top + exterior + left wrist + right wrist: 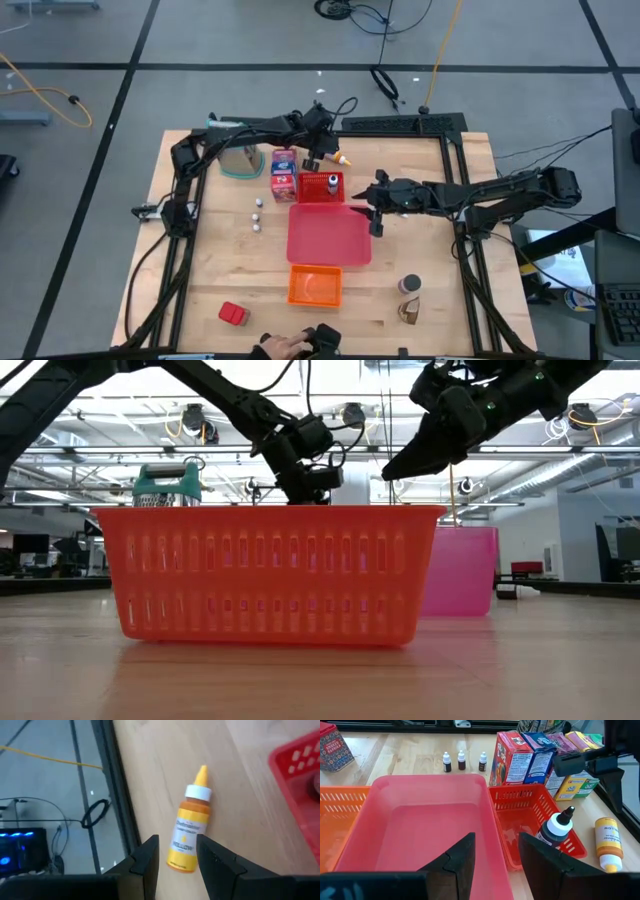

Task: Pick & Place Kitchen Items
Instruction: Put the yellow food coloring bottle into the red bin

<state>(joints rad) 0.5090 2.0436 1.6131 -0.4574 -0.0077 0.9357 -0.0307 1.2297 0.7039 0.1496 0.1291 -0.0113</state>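
A large pink tray (pixel 329 237) sits mid-table, with the right gripper (pixel 377 222) hovering at its far right edge, fingers parted and empty. Beyond it, the left gripper (pixel 177 856) hangs open over a yellow squeeze bottle (pixel 189 830) lying on the wood beside a small red basket (pixel 320 187).

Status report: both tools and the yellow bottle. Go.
Left tool open, above the yellow bottle lying on the table. Right tool open, empty, over the pink tray. Nothing blocking.
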